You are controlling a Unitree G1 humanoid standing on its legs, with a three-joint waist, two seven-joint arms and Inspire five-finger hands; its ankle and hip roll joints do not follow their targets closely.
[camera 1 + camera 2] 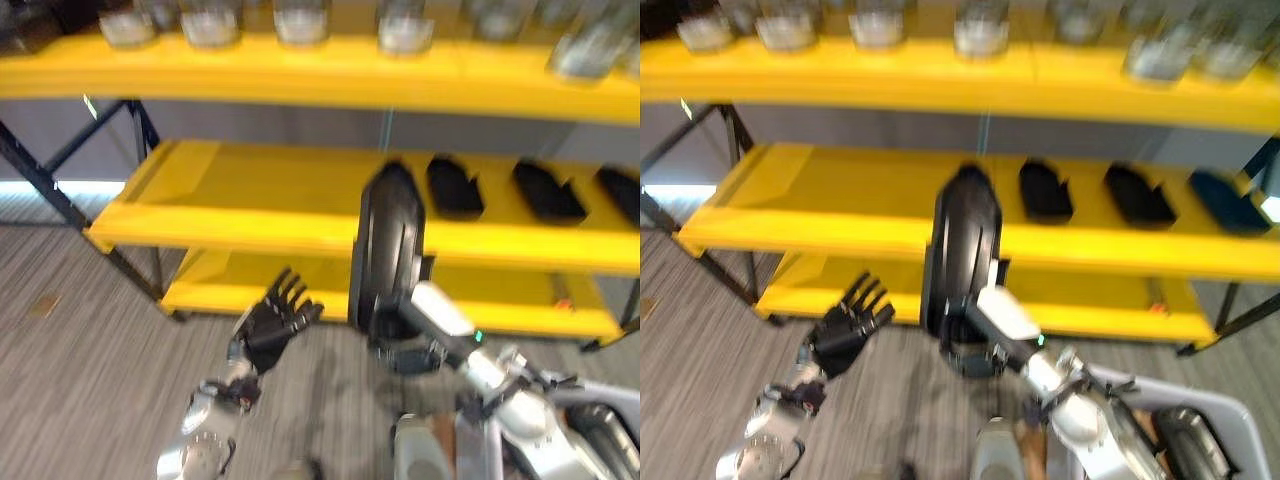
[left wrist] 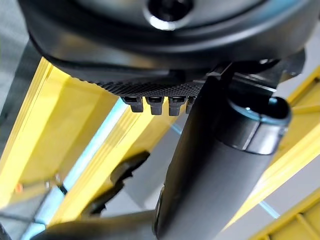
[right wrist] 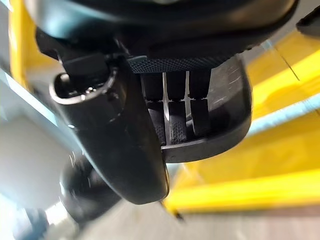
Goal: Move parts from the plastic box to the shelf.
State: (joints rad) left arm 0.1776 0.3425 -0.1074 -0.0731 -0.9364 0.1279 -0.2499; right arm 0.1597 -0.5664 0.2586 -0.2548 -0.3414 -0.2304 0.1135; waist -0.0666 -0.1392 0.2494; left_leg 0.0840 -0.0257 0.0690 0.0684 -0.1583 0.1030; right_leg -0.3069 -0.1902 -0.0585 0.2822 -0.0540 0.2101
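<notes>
My right robot hand (image 1: 400, 345) is curled round the bottom end of a large black oval moulded-plastic part (image 1: 387, 250); in the right wrist view fingers (image 3: 172, 117) lie along its ribbed inner face with the thumb (image 3: 117, 140) clamped on the other side. So pinching it, firm by the look of it

Part stands upright, long axis vertical, raised directly above that robot hand. It's in front of the yellow metal middle shelf (image 1: 250, 205), its upper end well above the front edge; can't tell if it touches the edge or is just short of it

My left robot hand (image 1: 278, 322) is off to the left and lower, fingers spread, holding nothing, near the part but apart from it

Three similar black parts (image 1: 455, 187) already lie flat on the same shelf, to the right. Bare yellow surface is to the left of them, right behind the held part

Grey plastic box (image 1: 1200, 425) at lower right, one more dark part inside

My read: next move is forward and tip flat, right arm only
</notes>
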